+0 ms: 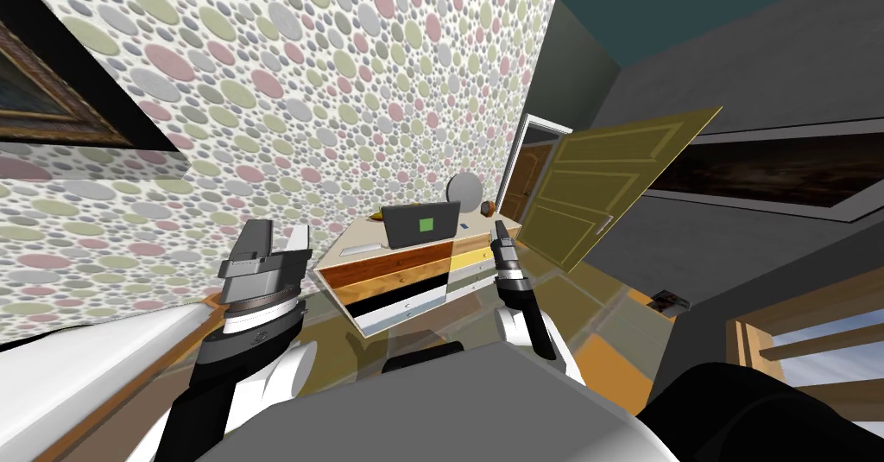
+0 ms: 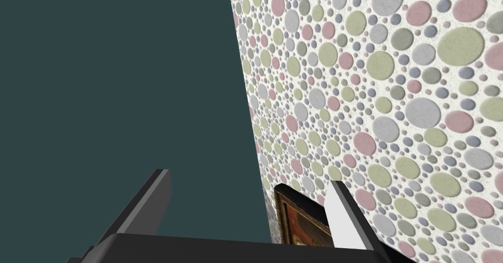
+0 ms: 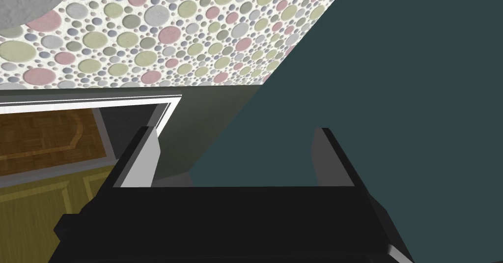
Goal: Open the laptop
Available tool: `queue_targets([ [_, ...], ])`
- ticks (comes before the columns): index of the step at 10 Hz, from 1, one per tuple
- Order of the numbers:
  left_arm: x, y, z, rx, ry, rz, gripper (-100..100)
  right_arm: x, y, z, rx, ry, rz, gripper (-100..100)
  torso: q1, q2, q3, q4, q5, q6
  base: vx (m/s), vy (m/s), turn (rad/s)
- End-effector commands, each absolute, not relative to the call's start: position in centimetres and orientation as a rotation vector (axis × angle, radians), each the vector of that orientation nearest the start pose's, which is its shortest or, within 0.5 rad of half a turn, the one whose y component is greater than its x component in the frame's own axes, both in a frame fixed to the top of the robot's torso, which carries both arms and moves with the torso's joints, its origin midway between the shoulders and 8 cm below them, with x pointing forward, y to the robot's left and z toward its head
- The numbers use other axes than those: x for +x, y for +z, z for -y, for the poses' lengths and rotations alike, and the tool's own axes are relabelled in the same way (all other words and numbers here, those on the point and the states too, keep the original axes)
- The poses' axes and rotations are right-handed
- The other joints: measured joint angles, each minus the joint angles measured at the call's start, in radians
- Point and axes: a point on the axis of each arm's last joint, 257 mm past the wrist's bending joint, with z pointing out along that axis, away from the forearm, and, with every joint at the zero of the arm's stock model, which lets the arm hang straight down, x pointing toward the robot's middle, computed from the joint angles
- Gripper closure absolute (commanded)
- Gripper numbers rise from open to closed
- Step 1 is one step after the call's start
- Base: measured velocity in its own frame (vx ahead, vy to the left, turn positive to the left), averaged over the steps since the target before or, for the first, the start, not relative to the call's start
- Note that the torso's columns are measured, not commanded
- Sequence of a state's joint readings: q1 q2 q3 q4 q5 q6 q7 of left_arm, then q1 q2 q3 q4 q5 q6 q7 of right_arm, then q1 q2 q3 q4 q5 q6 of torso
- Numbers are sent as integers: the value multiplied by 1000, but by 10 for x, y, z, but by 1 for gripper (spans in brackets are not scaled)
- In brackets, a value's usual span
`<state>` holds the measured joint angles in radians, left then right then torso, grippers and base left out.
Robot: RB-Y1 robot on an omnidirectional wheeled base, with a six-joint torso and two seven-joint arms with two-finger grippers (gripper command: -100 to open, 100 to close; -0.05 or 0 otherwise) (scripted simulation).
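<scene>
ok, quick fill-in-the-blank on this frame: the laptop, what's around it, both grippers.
1. The laptop has its lid up, and its dark back shows a ____ square.
2. It stands on top of the chest, whose ____ have brown, yellow and white fronts.
3. The left gripper and right gripper both have their fingers ____.
4. The round grey disc stands ____ the laptop, by the wall.
Missing words: green; drawers; open; behind.

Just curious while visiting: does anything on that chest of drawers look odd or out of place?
One thing: the laptop on the chest of drawers already stands open, dark lid back upright with a green square. Nothing looks spilled or broken.
</scene>
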<state>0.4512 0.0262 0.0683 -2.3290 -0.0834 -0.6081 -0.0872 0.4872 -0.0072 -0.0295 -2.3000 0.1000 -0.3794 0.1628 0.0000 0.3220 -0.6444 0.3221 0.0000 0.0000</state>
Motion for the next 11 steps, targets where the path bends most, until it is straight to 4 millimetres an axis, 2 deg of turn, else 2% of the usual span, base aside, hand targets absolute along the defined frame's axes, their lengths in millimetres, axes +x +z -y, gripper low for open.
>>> queue_targets([
  [1, 314, 79, -272, -386, -1159, -556, 0, 361, 14, 281, 591, 1037, -769, 0, 0, 74, -147, 74, 0, 0, 0, 0, 0],
  [4, 314, 79, -272, -386, -1159, -555, 0, 361, 14, 281, 591, 1037, -769, 0, 0, 296, -590, 295, 0, 0, 0, 0, 0],
  [5, 314, 79, -272, -386, -1159, -555, 0, 361, 10, 283, 571, 1015, -803, -100, 0, 369, -738, 369, 0, 0, 11, 14, 9],
  [7, 314, 79, -272, -387, -1159, -556, 0, 361, 1, 289, 543, 964, -863, -100, 2, 412, -827, 412, 0, 0, 18, 48, 11],
  [11, 314, 79, -272, -387, -1159, -556, 0, 358, -25, 319, 482, 789, -1018, -100, 1, 415, -832, 416, 0, 0, 31, 89, 17],
])
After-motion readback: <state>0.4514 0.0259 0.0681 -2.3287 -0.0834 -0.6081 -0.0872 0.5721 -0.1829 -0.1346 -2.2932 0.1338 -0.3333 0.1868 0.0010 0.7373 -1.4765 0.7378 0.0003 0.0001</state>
